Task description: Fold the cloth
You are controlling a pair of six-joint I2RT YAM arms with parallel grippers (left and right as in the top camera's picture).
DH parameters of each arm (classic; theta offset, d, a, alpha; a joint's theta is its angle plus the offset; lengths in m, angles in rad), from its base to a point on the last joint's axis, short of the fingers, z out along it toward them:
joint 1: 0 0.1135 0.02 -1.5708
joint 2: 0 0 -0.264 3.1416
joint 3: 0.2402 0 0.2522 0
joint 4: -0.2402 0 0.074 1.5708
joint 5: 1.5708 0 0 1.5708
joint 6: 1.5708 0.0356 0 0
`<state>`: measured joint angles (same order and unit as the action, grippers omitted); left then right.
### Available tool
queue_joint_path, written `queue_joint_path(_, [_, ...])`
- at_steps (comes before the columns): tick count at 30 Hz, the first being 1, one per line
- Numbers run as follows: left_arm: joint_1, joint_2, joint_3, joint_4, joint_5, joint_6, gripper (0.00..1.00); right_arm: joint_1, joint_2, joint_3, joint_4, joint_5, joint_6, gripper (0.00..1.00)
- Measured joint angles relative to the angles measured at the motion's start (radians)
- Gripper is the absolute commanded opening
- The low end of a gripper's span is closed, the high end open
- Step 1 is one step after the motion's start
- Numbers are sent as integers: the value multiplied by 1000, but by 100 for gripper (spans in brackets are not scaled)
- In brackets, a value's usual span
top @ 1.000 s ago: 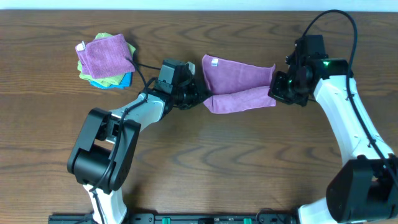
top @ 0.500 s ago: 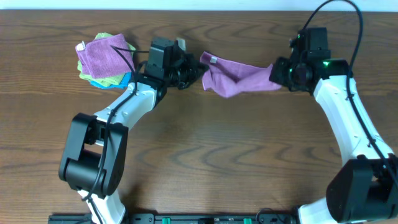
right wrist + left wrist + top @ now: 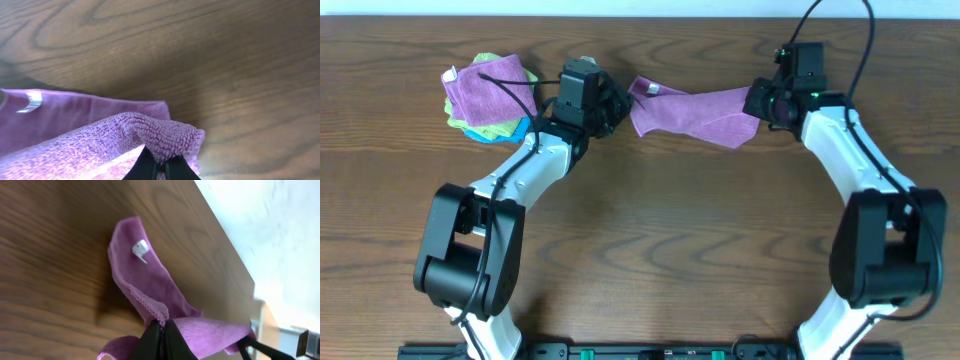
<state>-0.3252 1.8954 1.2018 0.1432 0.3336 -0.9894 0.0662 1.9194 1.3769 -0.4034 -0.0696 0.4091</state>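
Purple cloth (image 3: 688,108) spans dark wood-grain table (image 3: 670,250), white backdrop (image 3: 280,230) beyond.

Stretched over the far part of the desk (image 3: 670,240), cloth (image 3: 690,108) between left tool (image 3: 623,104) at its left end and right tool (image 3: 758,103) at its right end. Further left, beside the left arm (image 3: 535,165), pile of cloths (image 3: 485,95) on the desk.

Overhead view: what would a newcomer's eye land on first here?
The purple cloth, stretched between the left gripper and the right gripper, each pinched shut on one end, near the far edge of the table. Next, the pile of folded cloths at the far left, a purple one on top with green and blue beneath.
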Motion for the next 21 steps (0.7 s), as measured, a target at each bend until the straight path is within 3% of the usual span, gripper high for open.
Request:
queue_joint_path(6, [0, 50, 0, 72, -67, 2, 6, 22, 4, -2, 113, 31, -1, 12])
queue_joint_path(10, [0, 122, 0, 130, -80, 2, 10, 48, 4, -2, 145, 68, -1, 29])
queue_joint_path(12, [0, 150, 0, 133, -82, 3, 23, 58, 4, -2, 146, 83, 0, 45])
queue_joint_path(13, [0, 161, 0, 134, -84, 1, 36, 63, 4, -2, 147, 89, -3, 50])
queue_joint_path(16, [0, 164, 0, 135, -87, 13, 65, 71, 4, -2, 141, 100, -2, 53])
queue_joint_path(18, [0, 164, 2, 121, -89, 16, 76, 73, 4, -2, 132, 100, -2, 54])
queue_joint_path(21, [1, 164, 2, 60, -92, 19, 80, 77, 4, -2, 102, 94, -2, 56])
